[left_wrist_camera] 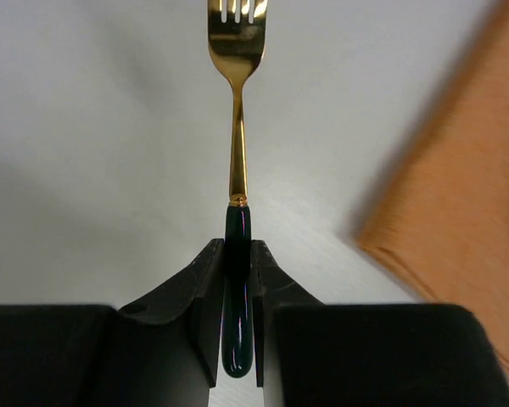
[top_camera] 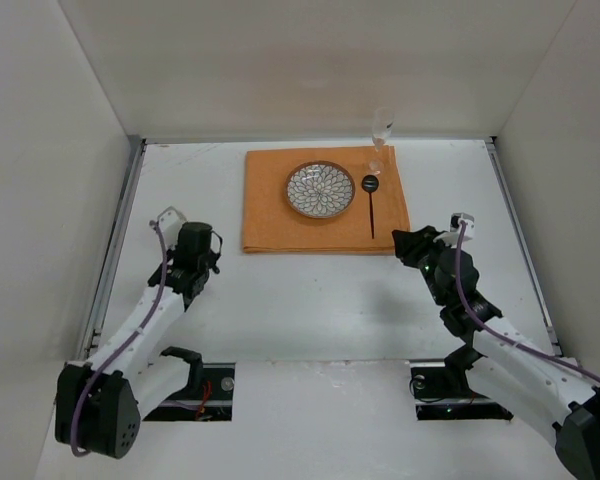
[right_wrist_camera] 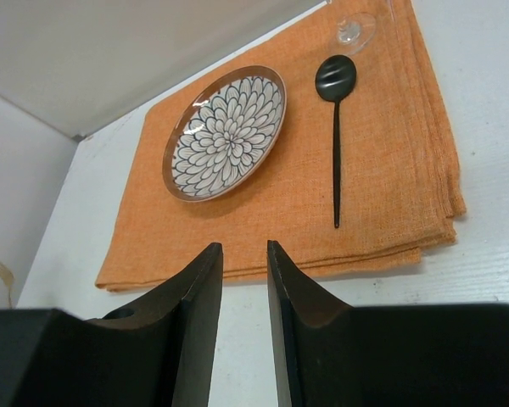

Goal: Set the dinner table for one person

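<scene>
Two black fingers (left_wrist_camera: 205,284) of the left gripper (left_wrist_camera: 237,259) are clamped on the dark green handle of a slim gold metal fork (left_wrist_camera: 237,127), one finger pressing each side. The handle's rounded end shows between them, and the gold stem and tines point straight away from the wrist. Whether the fork touches the surface under it cannot be told. It is over the left half of the dinner table (top_camera: 310,300), a large flat matte white rectangular top with thin grey rails on its side edges, just beside the near left corner of a folded orange rectangular woven cloth (top_camera: 275,225).

The right gripper (right_wrist_camera: 244,254) has its fingers (right_wrist_camera: 199,288) parted with a clear gap and nothing between them. It sits at the near right corner of the cloth, facing across it.

The cloth lies in the middle of the table's far half, its far edge near the table's far edge. On it, toward that far edge, rests a round ceramic plate (top_camera: 320,189) with a brown rim and a white-and-dark petal pattern. Just to the plate's right lies a thin black spoon (top_camera: 371,205), bowl toward the far edge, handle toward the near one. A clear stemmed glass (top_camera: 381,130) stands upright at the cloth's far right corner, its foot close to the spoon's bowl.
</scene>
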Robot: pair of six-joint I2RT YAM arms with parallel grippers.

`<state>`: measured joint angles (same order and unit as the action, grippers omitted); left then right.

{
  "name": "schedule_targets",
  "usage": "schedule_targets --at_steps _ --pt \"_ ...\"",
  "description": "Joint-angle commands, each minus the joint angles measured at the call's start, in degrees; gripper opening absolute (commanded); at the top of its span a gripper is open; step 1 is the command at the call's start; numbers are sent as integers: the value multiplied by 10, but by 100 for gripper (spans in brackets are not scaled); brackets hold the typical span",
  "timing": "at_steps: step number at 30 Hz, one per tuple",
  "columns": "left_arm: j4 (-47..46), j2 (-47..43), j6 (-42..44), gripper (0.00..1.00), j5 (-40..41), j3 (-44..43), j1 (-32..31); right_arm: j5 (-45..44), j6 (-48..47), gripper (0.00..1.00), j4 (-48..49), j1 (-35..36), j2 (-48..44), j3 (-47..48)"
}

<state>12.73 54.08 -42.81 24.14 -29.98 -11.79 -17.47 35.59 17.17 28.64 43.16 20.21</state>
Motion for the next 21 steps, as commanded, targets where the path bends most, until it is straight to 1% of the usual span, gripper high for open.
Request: schedule_targets --at_steps 1,3,6,9,13,18,21 --pt "-52 51 68 0 4 -86 -64 -19 -9 33 30 6 3 24" --pt "-90 107 104 0 -8 -135 -105 -17 -9 33 25 6 9 26" --pt "-138 201 176 0 -42 -211 -136 -24 -11 33 30 7 5 25" --pt "-148 293 212 1 -108 -285 -133 -26 -13 33 28 7 18 26" --pt "-160 396 237 1 -181 -347 -122 -37 -18 33 33 15 18 26" --pt "-163 474 243 1 -206 -393 -108 -43 -25 33 33 22 21 28" --pt "-165 495 250 2 -206 -405 -106 -42 -25 33 28 22 22 31"
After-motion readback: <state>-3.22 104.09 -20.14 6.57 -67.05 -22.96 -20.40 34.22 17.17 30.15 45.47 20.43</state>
